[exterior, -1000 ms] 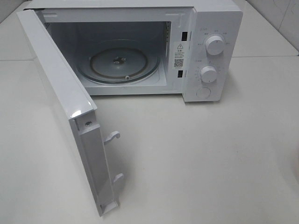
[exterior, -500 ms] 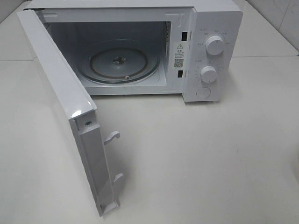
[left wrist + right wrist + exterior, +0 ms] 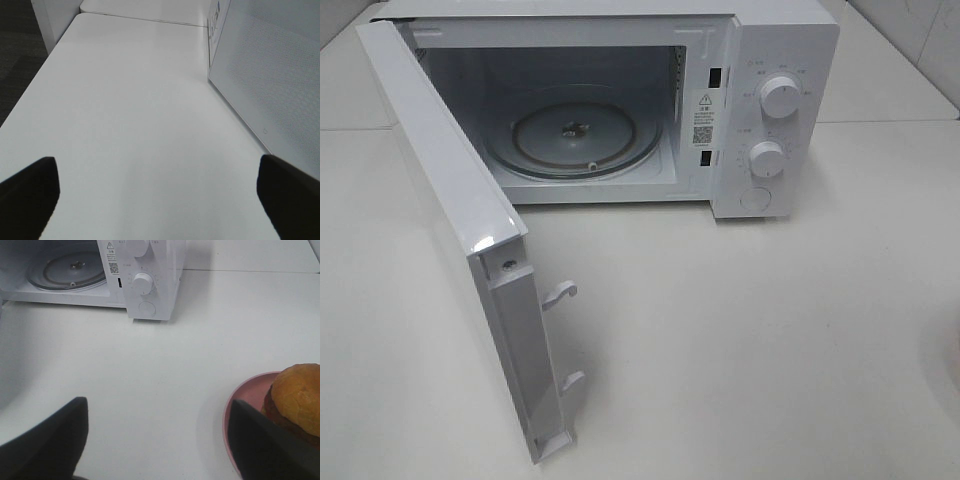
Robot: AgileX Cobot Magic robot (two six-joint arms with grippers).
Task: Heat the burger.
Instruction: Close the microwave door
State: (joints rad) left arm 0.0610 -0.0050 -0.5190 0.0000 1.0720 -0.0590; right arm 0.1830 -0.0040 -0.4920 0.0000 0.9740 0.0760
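Note:
The burger, with a golden-brown bun over a dark patty, sits on a pink plate on the white table, seen only in the right wrist view. My right gripper is open, with one finger in front of the plate's near side and nothing between the fingers. The burger lies just outside that finger, not between the two. Over bare table my left gripper is also open and holds nothing. Neither gripper shows in the exterior high view.
The white microwave stands at the back with its door swung wide open toward the left front. Its glass turntable is bare. Two knobs are on the right panel. The door's outer face is beside my left gripper.

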